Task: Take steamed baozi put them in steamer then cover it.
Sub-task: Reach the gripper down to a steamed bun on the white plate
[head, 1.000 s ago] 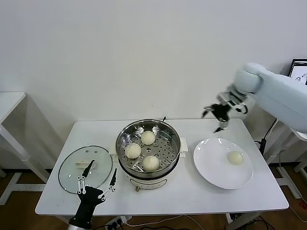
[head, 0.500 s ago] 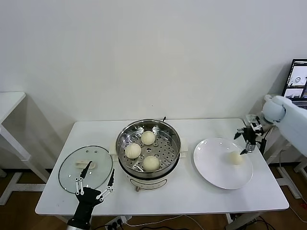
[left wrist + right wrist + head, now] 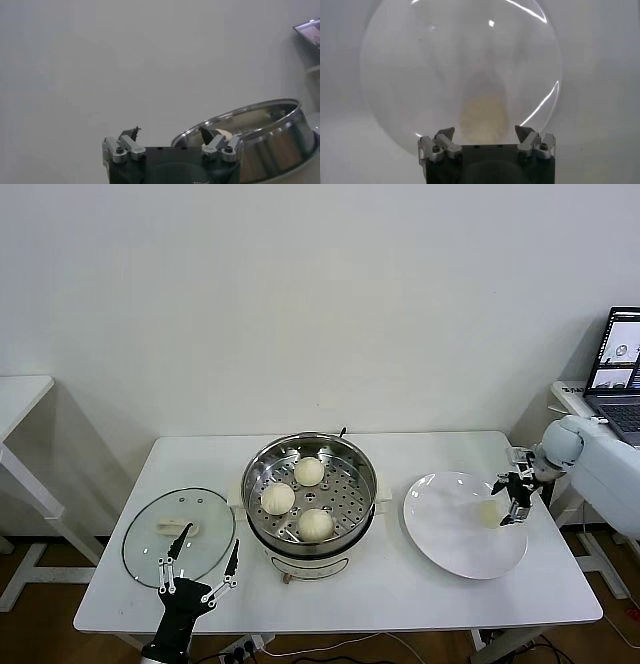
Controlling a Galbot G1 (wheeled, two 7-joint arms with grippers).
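Three cream-white baozi lie on the perforated tray of the shiny steamer at the table's middle. A fourth baozi lies on the white plate at the right; it shows blurred in the right wrist view. My right gripper is open, just above that baozi at its right side. The clear glass cover lies flat on the table at the left. My left gripper is open and empty, held high at the table's front edge beside the cover. The steamer wall shows in the left wrist view.
The white table ends close behind the steamer at a white wall. A second white table stands at the far left. A laptop sits on a stand at the far right, behind my right arm.
My right gripper came down from high behind the plate to the baozi on the plate, now just above it. The left arm stayed almost still.
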